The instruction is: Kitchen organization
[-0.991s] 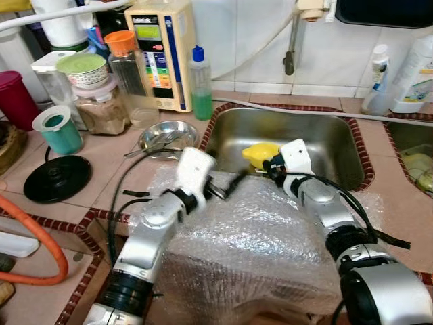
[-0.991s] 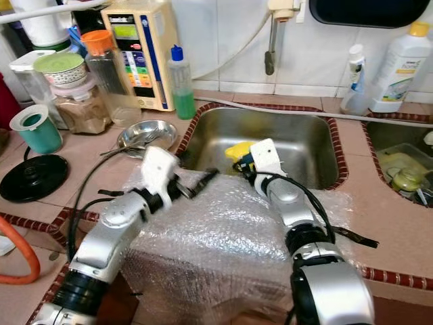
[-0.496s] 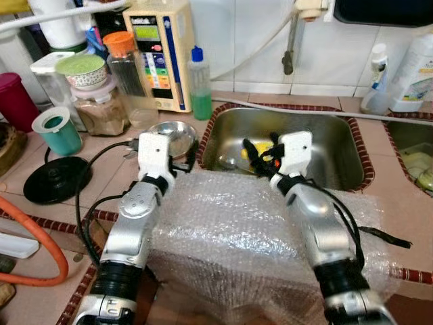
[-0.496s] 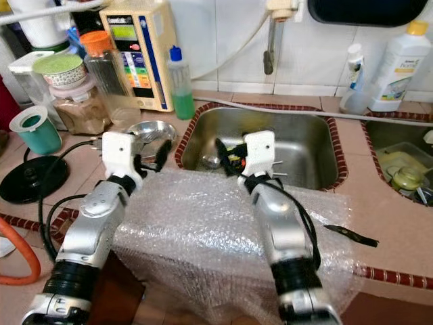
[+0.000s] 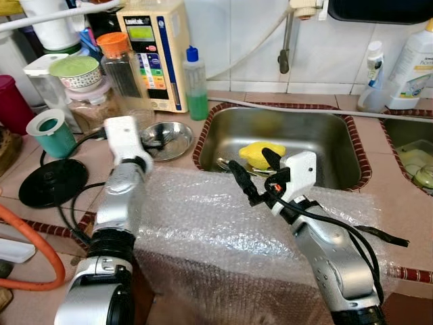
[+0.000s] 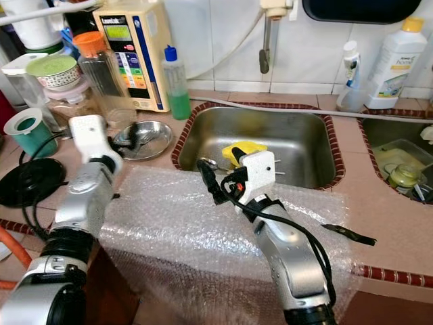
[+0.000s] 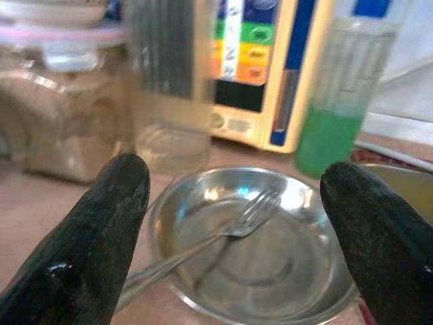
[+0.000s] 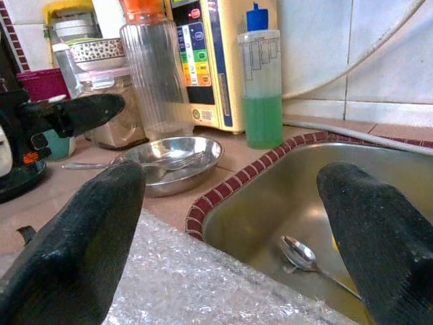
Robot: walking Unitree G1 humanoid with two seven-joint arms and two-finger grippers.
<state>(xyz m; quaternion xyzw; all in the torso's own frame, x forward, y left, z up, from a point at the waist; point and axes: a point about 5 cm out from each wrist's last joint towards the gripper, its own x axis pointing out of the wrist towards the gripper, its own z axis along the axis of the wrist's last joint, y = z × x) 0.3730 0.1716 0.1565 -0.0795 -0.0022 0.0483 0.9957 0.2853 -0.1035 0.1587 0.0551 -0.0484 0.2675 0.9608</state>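
**Pincers swing left, both empty, steel bowl now in the left arm's sights**

Left pincer (image 7: 230, 223) is the story: a second ago it lay over the bubble wrap (image 5: 223, 230) near the sink edge, and now the arm has swung out to the robot's left, fingers spread wide and holding nothing, pointed straight at the steel bowl (image 5: 167, 138) on the tiled surface (image 5: 101, 152). Its wrist view frames that bowl between the two black fingers, with a fork (image 7: 233, 227) lying inside it.

Right pincer (image 5: 256, 177) has changed too. It has pulled back from the yellow item (image 5: 257, 153) in the sink (image 5: 338, 145) and turned leftward, hovering above the near rim, fingers apart and empty. The yellow item sits in the basin, and a spoon (image 8: 301, 256) lies on the sink floor just beside it.

My read: the sink reach is on hold, and the bowl with its fork looks like the next pick. Nothing is gripped yet. The green soap bottle (image 5: 196, 84) and the clear jar (image 5: 120, 64) stand close behind the bowl, so the approach wants care.
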